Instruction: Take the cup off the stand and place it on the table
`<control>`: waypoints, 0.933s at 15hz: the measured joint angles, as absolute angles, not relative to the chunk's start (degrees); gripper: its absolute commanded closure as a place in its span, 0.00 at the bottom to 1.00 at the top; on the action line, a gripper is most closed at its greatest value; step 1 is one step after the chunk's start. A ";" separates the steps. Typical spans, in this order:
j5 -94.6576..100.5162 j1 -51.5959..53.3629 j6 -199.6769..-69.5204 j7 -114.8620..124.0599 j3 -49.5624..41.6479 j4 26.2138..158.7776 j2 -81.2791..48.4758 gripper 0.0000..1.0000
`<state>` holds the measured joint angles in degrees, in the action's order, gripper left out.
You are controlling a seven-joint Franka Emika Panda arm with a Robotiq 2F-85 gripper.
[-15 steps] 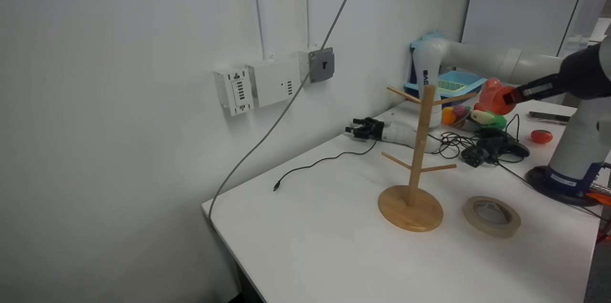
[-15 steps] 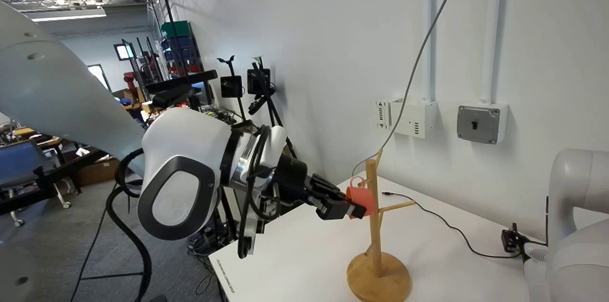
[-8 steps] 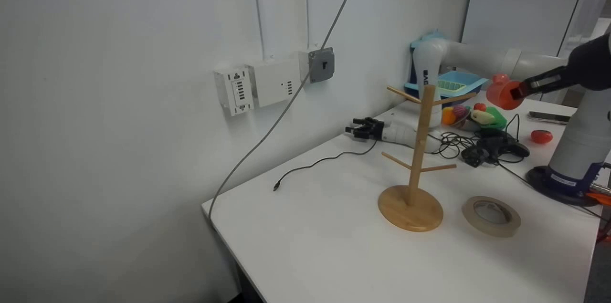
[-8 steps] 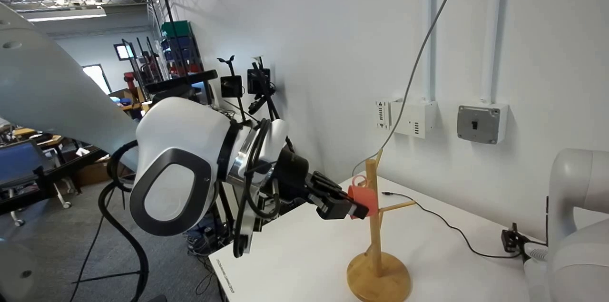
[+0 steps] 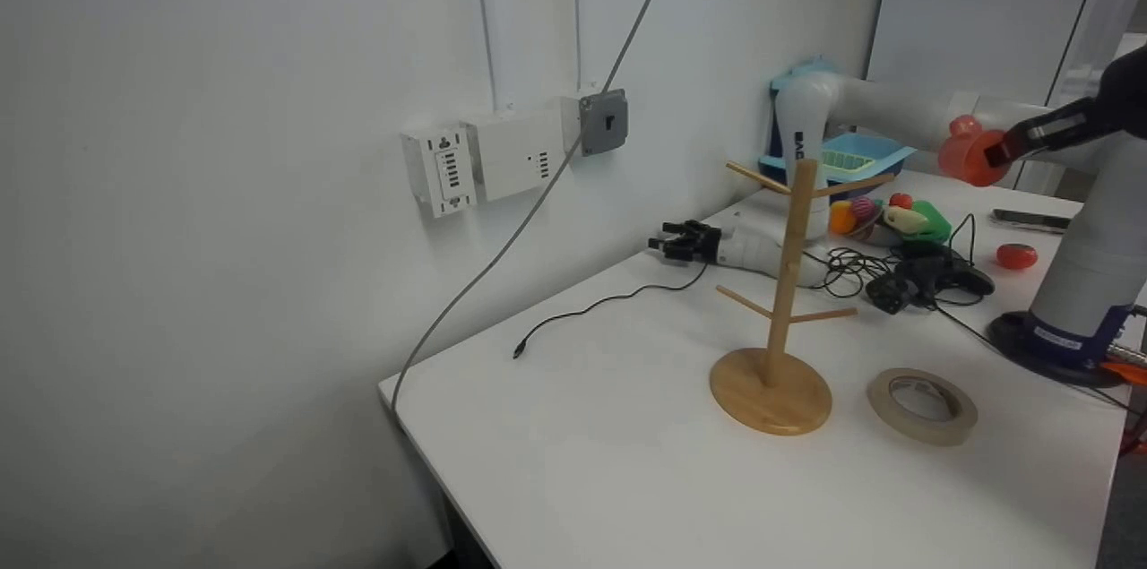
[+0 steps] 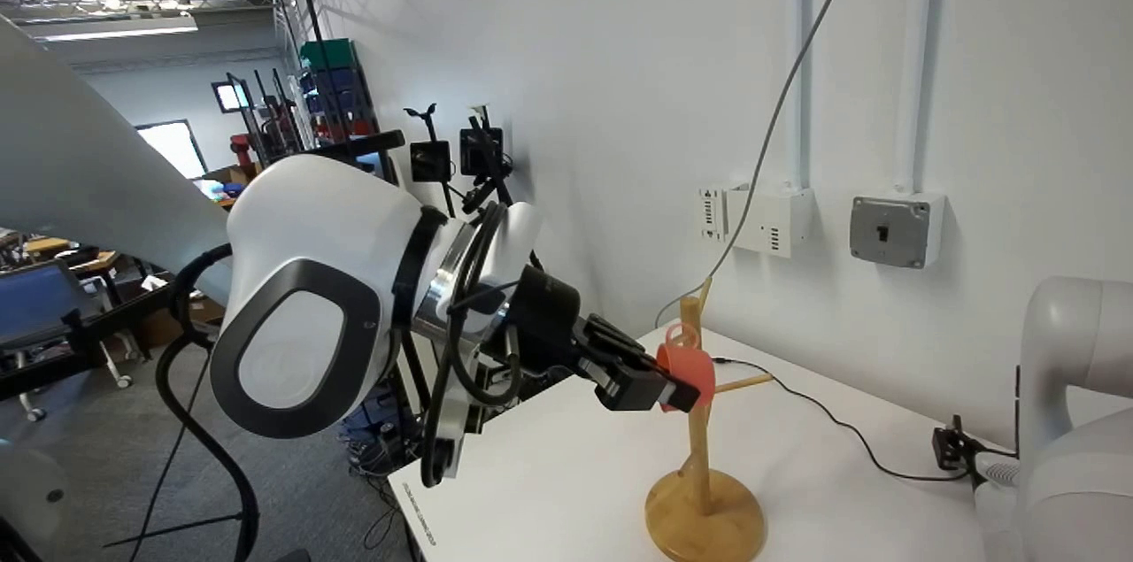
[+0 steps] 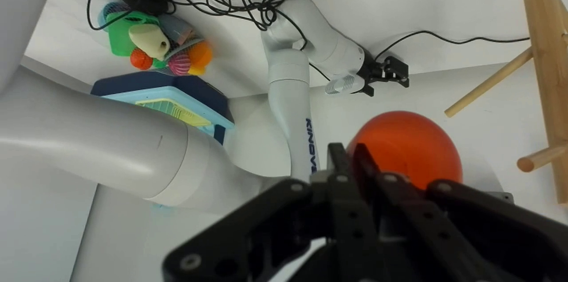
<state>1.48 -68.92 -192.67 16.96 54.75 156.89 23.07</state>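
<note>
The orange-red cup (image 5: pixel 968 155) hangs in the air, off the pegs, above the far right part of the white table (image 5: pixel 627 443). My gripper (image 7: pixel 349 148) is shut on the cup's wall, one finger inside and one outside. In the wrist view the cup's round mouth (image 7: pixel 412 144) faces me. The cup's handle (image 6: pixel 680 334) points up in an exterior view, where the cup (image 6: pixel 689 370) overlaps the pole. The wooden stand (image 5: pixel 789 273) is upright with bare pegs. In the wrist view the stand (image 7: pixel 543 51) is at the right edge, apart from the cup.
A beige tape roll (image 5: pixel 923 406) lies beside the stand's base. Behind are a black controller with cables (image 5: pixel 936 276), colourful toys (image 5: pixel 883 219), a red object (image 5: pixel 1016 256), a phone-like object (image 5: pixel 1030 220) and a white Kinova arm (image 5: pixel 806 116). A grey cable (image 5: pixel 618 296) runs along the wall.
The gripper and held cup have moved right and up, farther from the stand, in an exterior view. The stand and the other table objects have not moved.
</note>
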 measured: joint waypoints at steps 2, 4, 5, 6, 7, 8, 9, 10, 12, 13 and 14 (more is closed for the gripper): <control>2.67 -66.09 -190.54 15.88 50.69 156.89 22.38 0.98; 3.24 -62.85 -188.33 14.50 46.59 156.91 21.70 0.98; 3.34 -61.01 -187.06 13.71 44.52 156.94 21.37 0.98; 3.35 -58.90 -185.62 12.81 42.34 157.02 20.96 0.98; 3.35 -56.31 -183.85 11.81 39.94 157.18 20.42 0.98; 3.35 -53.54 -182.00 10.89 37.59 157.34 19.77 0.98; 3.27 -50.51 -180.02 9.92 35.13 157.47 18.99 0.98; 2.94 -47.43 -178.23 8.93 32.81 157.61 18.20 0.98; 1.62 -41.43 -175.26 6.90 28.71 157.79 16.79 0.98; 0.57 -38.73 -173.94 5.90 27.06 157.82 16.30 0.98; 0.67 -35.54 -172.57 5.60 24.65 157.82 15.93 0.98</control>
